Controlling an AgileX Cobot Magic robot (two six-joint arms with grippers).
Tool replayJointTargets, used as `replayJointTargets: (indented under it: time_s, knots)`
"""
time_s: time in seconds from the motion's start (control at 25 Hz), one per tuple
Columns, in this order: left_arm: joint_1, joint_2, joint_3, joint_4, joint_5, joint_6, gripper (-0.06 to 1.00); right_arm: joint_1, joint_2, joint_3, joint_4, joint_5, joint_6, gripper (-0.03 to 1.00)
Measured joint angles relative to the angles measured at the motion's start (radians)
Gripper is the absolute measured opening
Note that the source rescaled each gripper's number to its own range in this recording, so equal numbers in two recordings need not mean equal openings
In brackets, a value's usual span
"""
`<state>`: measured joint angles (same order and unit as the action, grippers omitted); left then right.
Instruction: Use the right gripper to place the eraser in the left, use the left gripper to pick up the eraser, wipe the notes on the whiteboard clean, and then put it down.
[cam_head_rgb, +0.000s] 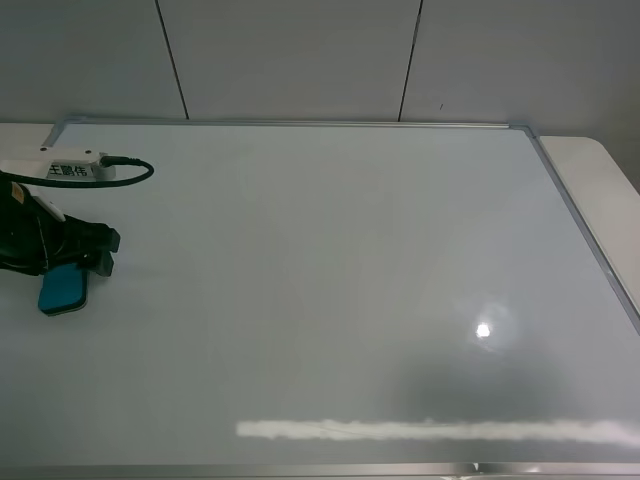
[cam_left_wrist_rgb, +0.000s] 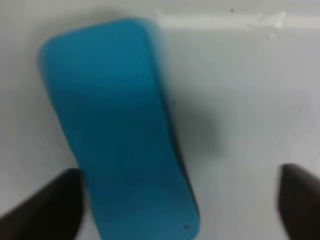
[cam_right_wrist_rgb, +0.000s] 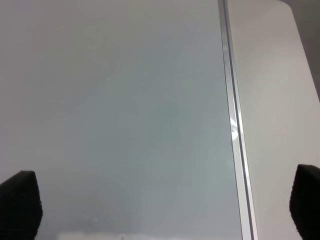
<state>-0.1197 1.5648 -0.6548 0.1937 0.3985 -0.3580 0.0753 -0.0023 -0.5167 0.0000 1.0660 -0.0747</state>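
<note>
The teal-blue eraser (cam_head_rgb: 63, 290) lies flat on the whiteboard (cam_head_rgb: 330, 270) near its left edge. My left gripper (cam_head_rgb: 103, 255) hovers right over it, its arm carrying the white labelled box (cam_head_rgb: 72, 167). In the left wrist view the eraser (cam_left_wrist_rgb: 120, 130) sits between the two spread fingers, close against one fingertip (cam_left_wrist_rgb: 55, 205) and well apart from the other; the gripper (cam_left_wrist_rgb: 180, 187) is open. My right gripper (cam_right_wrist_rgb: 162, 205) is open and empty over bare board near the right frame; it is out of the exterior view. No marker notes show on the board.
The board's silver frame (cam_right_wrist_rgb: 232, 125) runs along the right edge, with a strip of pale table (cam_head_rgb: 600, 180) beyond it. A grey panelled wall (cam_head_rgb: 300, 55) stands behind. Light glare (cam_head_rgb: 484, 330) marks the board's lower right.
</note>
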Motion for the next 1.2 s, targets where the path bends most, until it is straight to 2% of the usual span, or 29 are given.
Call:
replayJointTargets:
  time_s: [0.04,0.12,0.56,0.72,0.92,1.08,1.2]
  knots:
    - [0.0,0.0,0.0,0.0,-0.002,-0.004,0.87,0.0,0.0,0.0,0.0,0.0,0.0,1.0]
    - [0.0,0.0,0.0,0.0,-0.007,-0.005,0.96,0.0,0.0,0.0,0.0,0.0,0.0,1.0]
    - [0.0,-0.003,-0.003,-0.004,0.017,-0.005,1.0,0.0,0.0,0.0,0.0,0.0,0.0,1.0]
    - [0.0,-0.078,-0.05,-0.012,0.118,-0.002,1.0,0.0,0.0,0.0,0.0,0.0,0.0,1.0]
    - [0.0,-0.287,-0.158,0.003,0.287,0.038,1.0,0.0,0.0,0.0,0.0,0.0,0.0,1.0]
    - [0.0,-0.456,-0.26,0.065,0.388,0.044,1.0,0.0,0.0,0.0,0.0,0.0,0.0,1.0]
    - [0.0,-0.588,-0.317,0.128,0.413,0.045,1.0,0.0,0.0,0.0,0.0,0.0,0.0,1.0]
